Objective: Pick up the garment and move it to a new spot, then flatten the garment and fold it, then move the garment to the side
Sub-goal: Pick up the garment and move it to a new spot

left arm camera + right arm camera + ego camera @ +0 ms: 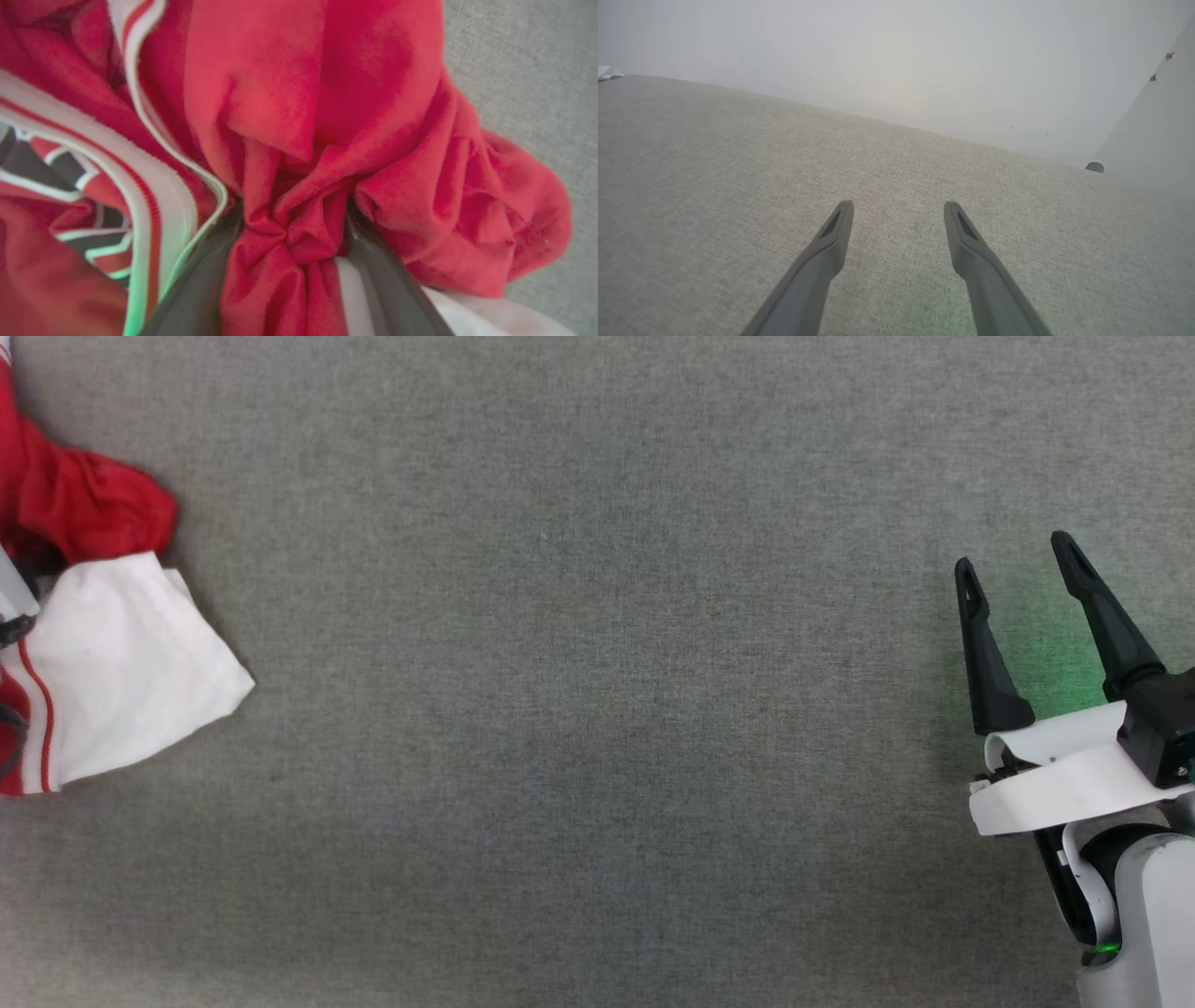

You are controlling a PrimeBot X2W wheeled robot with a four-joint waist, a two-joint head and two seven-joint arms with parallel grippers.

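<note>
Red jersey shirt with white sleeves (327, 93) bunches inside the wide-spread left gripper (292, 210) at the grey cloth surface's (597, 709) left edge; a thin pinch could slip; right gripper (1016, 553) gapes empty

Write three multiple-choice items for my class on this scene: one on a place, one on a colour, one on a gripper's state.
1. In the head view, where on the grey woven fabric surface does the crumpled red jersey shirt with white sleeves lie? A far left edge; B centre; C lower right corner.
2. What colour is its striped-trim sleeve? A black; B white; C blue.
3. How is the right gripper? A shut on cloth; B open and empty; C shut, empty.
Key: 1A, it crosses the left border; 2B, white cloth with red stripes; 3B, fingers apart over bare surface.
</note>
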